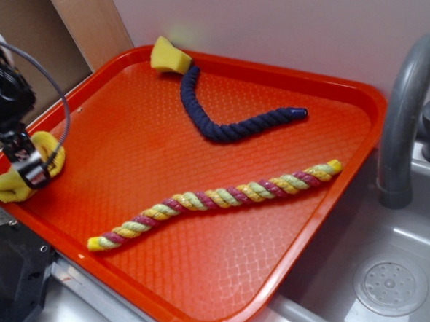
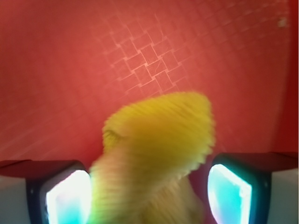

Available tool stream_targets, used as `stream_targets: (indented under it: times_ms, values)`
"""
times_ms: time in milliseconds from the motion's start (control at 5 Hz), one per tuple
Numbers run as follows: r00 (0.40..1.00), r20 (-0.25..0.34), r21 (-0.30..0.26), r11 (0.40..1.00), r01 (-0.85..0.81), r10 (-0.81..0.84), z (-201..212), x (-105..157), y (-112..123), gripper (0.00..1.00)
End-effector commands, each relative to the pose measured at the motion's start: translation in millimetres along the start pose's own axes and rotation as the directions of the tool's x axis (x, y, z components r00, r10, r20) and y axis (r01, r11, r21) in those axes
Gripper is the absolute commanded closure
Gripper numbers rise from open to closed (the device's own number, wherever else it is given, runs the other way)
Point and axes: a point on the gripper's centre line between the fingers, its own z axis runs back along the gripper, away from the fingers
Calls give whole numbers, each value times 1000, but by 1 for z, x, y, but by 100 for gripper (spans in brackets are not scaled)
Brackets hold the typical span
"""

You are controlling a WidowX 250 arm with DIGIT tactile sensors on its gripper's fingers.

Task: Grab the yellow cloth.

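Observation:
The yellow cloth (image 1: 3,187) lies bunched on the left rim of the red tray (image 1: 207,278). My gripper (image 1: 29,169) is down on it there, covering its middle. In the wrist view the ribbed yellow cloth (image 2: 159,135) rises between my two fingers and fills most of the space of the gripper (image 2: 149,196). The left fingertip (image 2: 65,198) touches the fabric. A strip of red tray shows between the cloth and the right fingertip (image 2: 229,191). The jaws stand wide, open around the cloth.
On the tray lie a yellow-and-maroon twisted rope (image 1: 217,197), a navy rope (image 1: 227,124) and a yellow sponge wedge (image 1: 168,56) at the far rim. A grey faucet (image 1: 405,113) and a sink (image 1: 390,285) are to the right.

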Motion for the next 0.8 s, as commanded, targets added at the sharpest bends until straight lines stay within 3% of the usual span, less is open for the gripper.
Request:
stream_targets:
  times_ms: [0,200,400,600]
  values:
    - [998,22,21,998,-63,62,19,4,6,100]
    - [993,71,40,994,-97,94,52,8,6,100]
    - [977,147,23,987,-159,154,103,21,-5,100]
    - [961,209,-52,983,-177,184,157,55,-41,100]
